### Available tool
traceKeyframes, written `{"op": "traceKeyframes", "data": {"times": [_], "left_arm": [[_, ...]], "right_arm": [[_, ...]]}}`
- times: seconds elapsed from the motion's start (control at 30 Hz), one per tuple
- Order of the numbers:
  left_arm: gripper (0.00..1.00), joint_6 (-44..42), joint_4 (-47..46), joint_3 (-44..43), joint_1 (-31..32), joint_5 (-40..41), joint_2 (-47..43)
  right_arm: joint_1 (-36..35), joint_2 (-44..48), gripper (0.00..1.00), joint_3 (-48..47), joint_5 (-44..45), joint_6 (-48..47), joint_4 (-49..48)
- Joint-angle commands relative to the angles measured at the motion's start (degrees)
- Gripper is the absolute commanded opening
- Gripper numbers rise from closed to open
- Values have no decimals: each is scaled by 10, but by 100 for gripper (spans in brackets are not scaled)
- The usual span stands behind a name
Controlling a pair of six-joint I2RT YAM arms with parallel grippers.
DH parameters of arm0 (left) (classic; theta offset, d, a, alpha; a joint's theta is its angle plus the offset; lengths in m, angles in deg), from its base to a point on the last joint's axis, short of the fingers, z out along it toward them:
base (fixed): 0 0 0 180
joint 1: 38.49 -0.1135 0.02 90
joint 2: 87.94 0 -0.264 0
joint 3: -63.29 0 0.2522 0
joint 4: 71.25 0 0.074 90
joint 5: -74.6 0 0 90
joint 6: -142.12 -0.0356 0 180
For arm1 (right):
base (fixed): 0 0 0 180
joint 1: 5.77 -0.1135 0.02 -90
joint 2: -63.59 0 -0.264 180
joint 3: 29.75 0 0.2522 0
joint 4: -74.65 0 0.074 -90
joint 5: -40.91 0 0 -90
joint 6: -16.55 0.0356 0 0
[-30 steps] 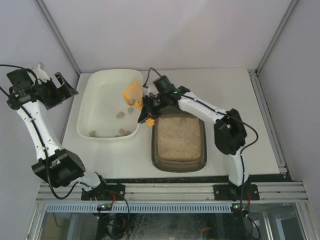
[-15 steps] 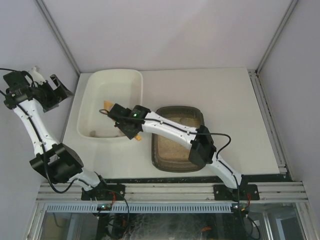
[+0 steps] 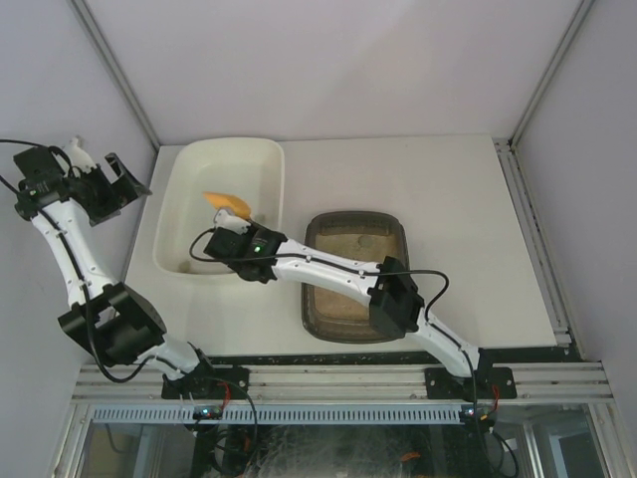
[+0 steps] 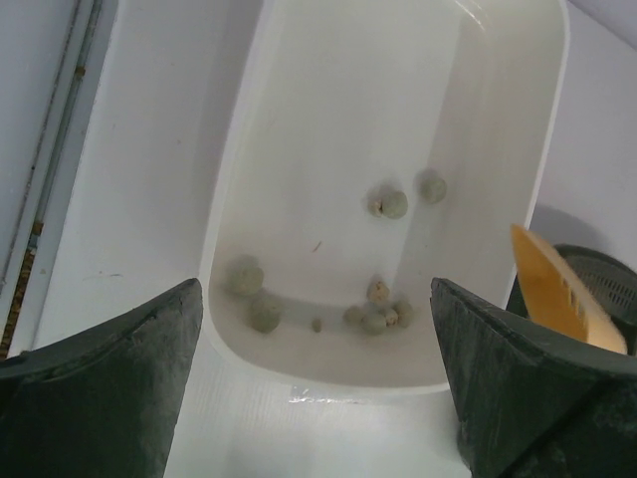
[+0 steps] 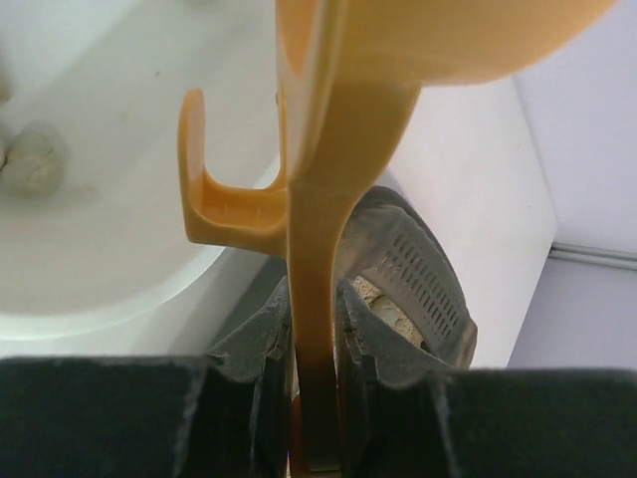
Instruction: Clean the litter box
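The litter box [image 3: 355, 236], a dark brown-grey tray of beige litter, sits right of the white tub [image 3: 189, 199]. My right gripper [image 3: 239, 227] reaches across the tub's near right corner, shut on the handle of the yellow scoop [image 3: 227, 202]. In the right wrist view the scoop handle [image 5: 323, 199] runs up between my fingers [image 5: 264, 334], with the litter box [image 5: 423, 274] behind. My left gripper [image 3: 105, 187] hovers open and empty left of the table. Its wrist view shows the tub [image 4: 328, 110], the scoop [image 4: 559, 294] and a corner of the litter box [image 4: 609, 284].
Several grey-beige clumps [image 4: 386, 204] lie in the white tub, most near its near end [image 4: 373, 317]. The right arm's forearm [image 3: 318, 267] lies over the litter box's left side. The enclosure's left wall [image 3: 70, 90] is close to the left gripper.
My right arm has turned its gripper over the tub's near right corner, still holding the scoop. The left arm has barely moved.
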Motion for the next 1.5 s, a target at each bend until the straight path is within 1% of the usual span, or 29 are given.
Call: {"op": "traceKeyframes", "data": {"times": [0.0,0.03,0.07,0.13,0.2,0.33,0.4,0.47,0.5,0.6,0.73,0.83,0.93,1.03,1.1,1.27,1.33,1.47], "left_arm": [[100,-57,-5,-28,25,-36,-26],[100,-80,8,-47,43,-40,-23],[100,-105,20,-69,67,-49,-17],[100,-142,33,-110,120,-71,-2],[100,-171,45,-153,189,-66,27],[100,-227,112,-274,354,-26,142],[100,-244,146,-338,425,-19,213],[100,-251,164,-390,485,-8,279],[100,-256,170,-410,521,-1,309],[100,-287,173,-434,588,13,374],[100,-321,122,-386,656,53,404],[100,-330,95,-373,676,84,431],[100,-344,109,-395,677,73,465],[100,-363,118,-383,678,64,478],[100,-370,111,-357,681,79,480],[100,-348,18,-277,685,167,467],[100,-351,15,-272,685,172,468],[100,-361,41,-267,686,143,473]], "right_arm": [[14,65,0,-4,34,28,-24],[20,102,0,15,5,60,-13],[29,148,0,54,-26,90,-12],[57,256,0,157,-92,142,-26],[96,369,0,255,-165,200,-31],[200,541,0,438,-371,299,-19],[238,605,0,525,-470,335,-22],[261,653,0,599,-550,367,-23],[266,670,0,630,-575,384,-22],[268,716,0,696,-603,430,-13],[272,775,0,769,-636,472,-42],[276,812,0,807,-644,498,-66],[279,834,0,836,-646,517,-81],[280,843,0,862,-653,532,-92],[282,839,0,870,-667,536,-94],[282,819,0,870,-691,528,-115],[284,807,0,870,-705,527,-133],[286,777,0,870,-736,527,-147]]}}
